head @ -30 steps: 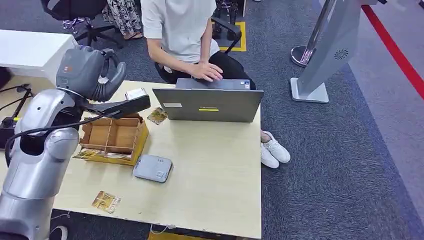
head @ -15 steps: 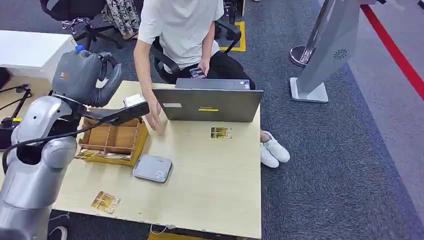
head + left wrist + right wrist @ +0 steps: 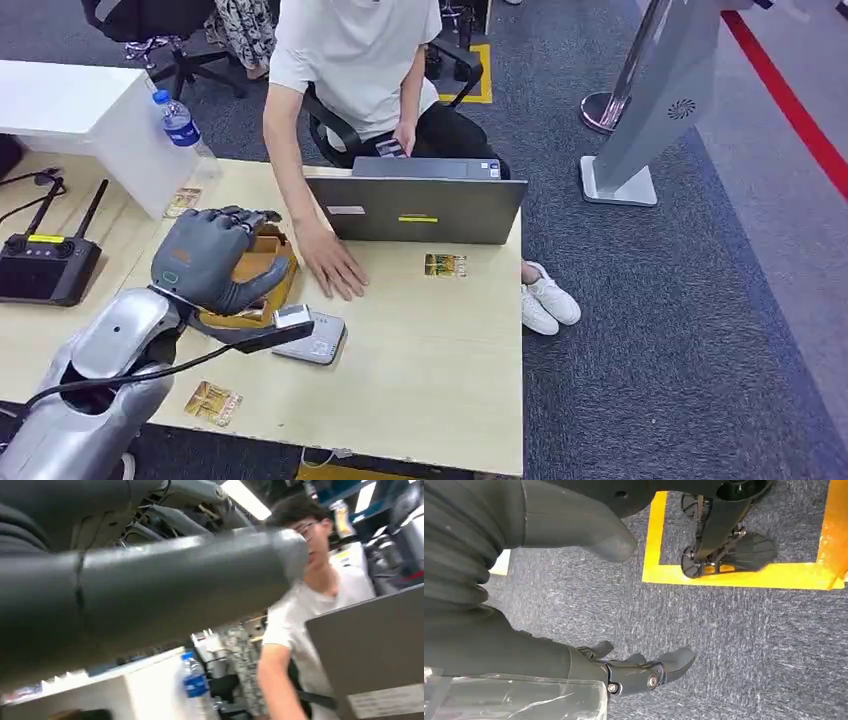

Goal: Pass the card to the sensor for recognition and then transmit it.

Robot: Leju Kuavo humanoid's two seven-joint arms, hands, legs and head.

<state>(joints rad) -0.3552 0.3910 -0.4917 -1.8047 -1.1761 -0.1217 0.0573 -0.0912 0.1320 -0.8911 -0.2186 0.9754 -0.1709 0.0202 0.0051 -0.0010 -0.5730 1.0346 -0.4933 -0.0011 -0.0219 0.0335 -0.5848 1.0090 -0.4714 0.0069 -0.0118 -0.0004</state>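
My left hand [image 3: 208, 262] hovers low over the wooden compartment box [image 3: 283, 272], seen from its back, fingers bent downward and thumb apart; I see nothing in it. Its thick grey thumb [image 3: 175, 575] crosses the left wrist view. The grey sensor [image 3: 318, 343] lies just right of the hand. One gold-patterned card [image 3: 445, 265] lies in front of the laptop [image 3: 420, 205], another card [image 3: 212, 403] near the table's front edge, a third card [image 3: 183, 201] at the back left. My right hand [image 3: 539, 650] hangs over the carpet, its fingers [image 3: 644, 672] loose and holding nothing.
A seated person rests a hand [image 3: 335, 265] on the table between the box and the laptop. A black remote controller [image 3: 45, 262] lies at the far left. A water bottle [image 3: 178, 118] stands by the white cabinet [image 3: 70, 105]. A grey stand [image 3: 650, 110] is on the carpet to the right.
My left arm dropped from raised to low over the box. The person moved a card from left of the laptop to its right front, then slid a hand farther onto the table.
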